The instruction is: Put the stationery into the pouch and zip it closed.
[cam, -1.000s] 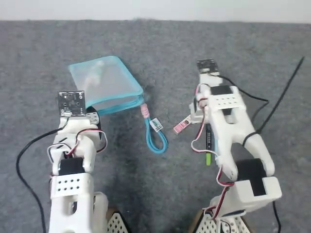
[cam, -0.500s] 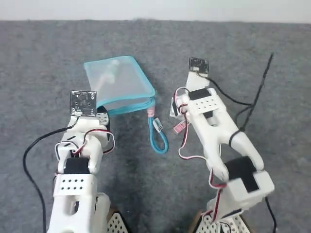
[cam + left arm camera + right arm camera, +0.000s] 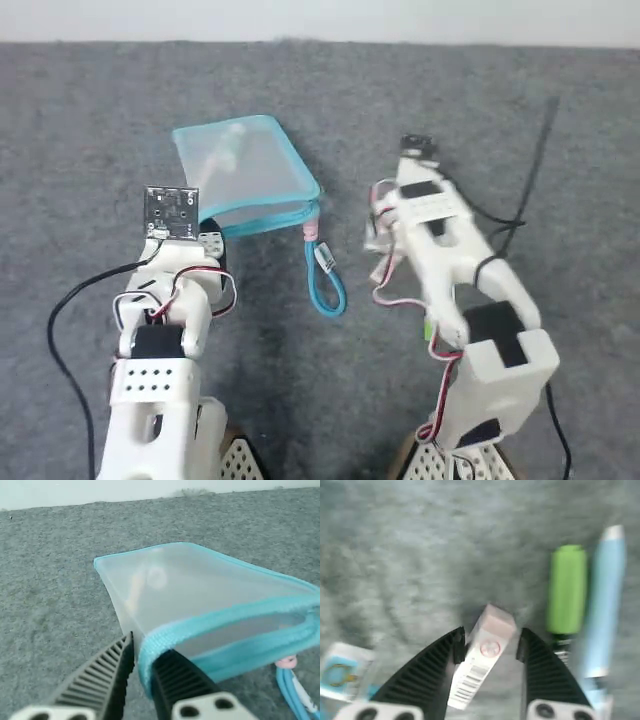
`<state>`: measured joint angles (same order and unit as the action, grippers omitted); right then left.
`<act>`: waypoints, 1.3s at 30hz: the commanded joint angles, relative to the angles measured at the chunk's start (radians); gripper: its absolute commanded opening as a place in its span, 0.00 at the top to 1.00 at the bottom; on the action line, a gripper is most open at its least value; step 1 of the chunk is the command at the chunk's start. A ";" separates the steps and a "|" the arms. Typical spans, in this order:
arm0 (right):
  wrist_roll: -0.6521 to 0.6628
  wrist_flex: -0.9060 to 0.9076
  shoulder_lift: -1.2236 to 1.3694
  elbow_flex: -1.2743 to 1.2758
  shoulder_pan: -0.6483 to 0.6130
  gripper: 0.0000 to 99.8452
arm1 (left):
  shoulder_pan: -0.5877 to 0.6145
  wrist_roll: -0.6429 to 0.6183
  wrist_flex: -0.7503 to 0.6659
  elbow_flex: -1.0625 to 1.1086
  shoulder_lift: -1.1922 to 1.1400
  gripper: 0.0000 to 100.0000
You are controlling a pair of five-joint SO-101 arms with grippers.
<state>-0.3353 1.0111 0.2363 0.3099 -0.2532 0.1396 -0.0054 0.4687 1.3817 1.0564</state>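
Observation:
A clear pouch [image 3: 245,172] with a turquoise zip edge lies on the grey carpet, several items faintly visible inside. My left gripper [image 3: 145,662] is shut on the pouch's [image 3: 200,595] zip edge at its near corner, and appears in the high view [image 3: 217,243] at that corner. A pink zip pull [image 3: 311,230] and a blue strap loop [image 3: 326,282] trail from the pouch. My right gripper [image 3: 490,637] is open, its fingers either side of a pink and white eraser [image 3: 485,652]. Beside the eraser lie a green-capped pen [image 3: 567,587] and a light blue pen [image 3: 605,615].
The right arm [image 3: 435,235] hangs over the stationery, to the right of the strap loop. A white tag [image 3: 324,257] sits on the strap. Black cables run along both sides of the carpet. A pale wall borders the far edge.
The left gripper pulled the pouch a little to the right a second ago and has held still since. The right arm swung left, then drew back over the eraser.

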 commanded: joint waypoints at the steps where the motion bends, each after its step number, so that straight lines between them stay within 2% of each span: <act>1: 0.166 0.087 -0.039 -0.109 0.101 0.93 | -0.012 -0.008 0.006 -0.022 -0.006 0.99; 4: 0.350 0.163 -0.030 -0.201 0.119 0.94 | -0.015 -0.008 0.006 -0.022 -0.006 0.99; 6: 0.417 0.213 -0.019 -0.252 0.114 0.91 | -0.014 -0.008 0.006 -0.022 -0.006 0.99; 11: 0.436 0.288 -0.054 -0.278 0.111 0.76 | -0.008 -0.008 0.008 -0.021 -0.008 0.99; 15: 0.436 0.302 -0.185 -0.219 0.119 0.81 | -0.008 -0.008 0.008 -0.021 -0.006 0.99; 19: 0.500 0.305 -0.326 0.000 0.114 0.82 | -0.008 -0.008 0.008 -0.021 -0.006 0.99; 22: 0.540 0.246 -0.386 0.204 0.133 0.82 | -0.009 -0.008 0.008 -0.021 -0.006 0.99; 26: 0.557 0.125 -0.409 0.370 0.228 0.83 | -0.009 -0.008 0.008 -0.021 -0.006 0.99; 30: 0.588 0.068 -0.383 0.413 0.277 0.83 | -0.008 -0.008 0.008 -0.021 -0.006 0.99; 39: 0.585 0.008 -0.223 0.414 0.262 0.83 | -0.008 -0.008 0.008 -0.021 -0.006 0.99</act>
<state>0.2417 1.0449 -0.0245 0.7211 0.0107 0.1396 -0.0054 0.4687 1.3817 1.0564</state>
